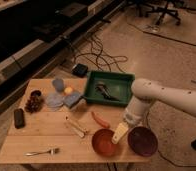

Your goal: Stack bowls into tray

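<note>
Bowls sit side by side at the near edge of the pale wooden worktop point(46, 135), both upright and unstacked: the round shallow orange-red bowl point(104, 143) and, just beside it toward the right of the view, the round shallow dark maroon bowl point(142, 141). Neither is in the dark green rectangular plastic tray point(127, 80), which lies at the far right corner of the worktop, well apart from them, with a few dark slender items point(105, 91) inside it. The white robot arm point(156, 95) reaches in from the right and bends downward, carrying the gripper point(117, 137) between the two bowls, its pale fingers spread and angled toward the right rim of the orange-red bowl; whether they touch that rim cannot be told, and nothing is pinched. A long orange carrot-like piece point(101, 120) lies between the tray and the orange-red bowl, and pale wooden sticks point(75, 126) lie near it. A metal fork point(41, 151) rests near the front left edge. Farther left are a black rectangular block point(19, 118), a dark clustered heap point(34, 103), a small dark cup point(36, 93), a small blue-grey round container point(58, 84), a small orange ball point(68, 90) and a blue-grey sponge-like block point(72, 99).
</note>
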`<action>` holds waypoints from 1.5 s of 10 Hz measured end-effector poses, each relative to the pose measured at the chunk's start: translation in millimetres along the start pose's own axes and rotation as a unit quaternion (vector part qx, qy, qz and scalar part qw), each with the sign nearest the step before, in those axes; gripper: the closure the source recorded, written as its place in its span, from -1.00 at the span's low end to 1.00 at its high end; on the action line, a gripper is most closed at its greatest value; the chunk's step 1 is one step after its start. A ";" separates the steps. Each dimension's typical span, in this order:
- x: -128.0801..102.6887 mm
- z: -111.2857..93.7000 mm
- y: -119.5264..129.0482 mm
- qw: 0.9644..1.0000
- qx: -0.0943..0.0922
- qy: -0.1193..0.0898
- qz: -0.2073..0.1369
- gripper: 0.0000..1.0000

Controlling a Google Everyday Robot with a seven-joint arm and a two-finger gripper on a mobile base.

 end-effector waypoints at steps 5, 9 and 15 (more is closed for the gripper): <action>1.5 0.1 -0.4 1.000 0.000 0.000 0.001 -0.60; -0.8 -1.5 -4.5 1.000 0.000 -0.017 -0.001 -0.60; -23.9 -0.2 -11.0 0.998 -0.034 -0.046 -0.023 -0.60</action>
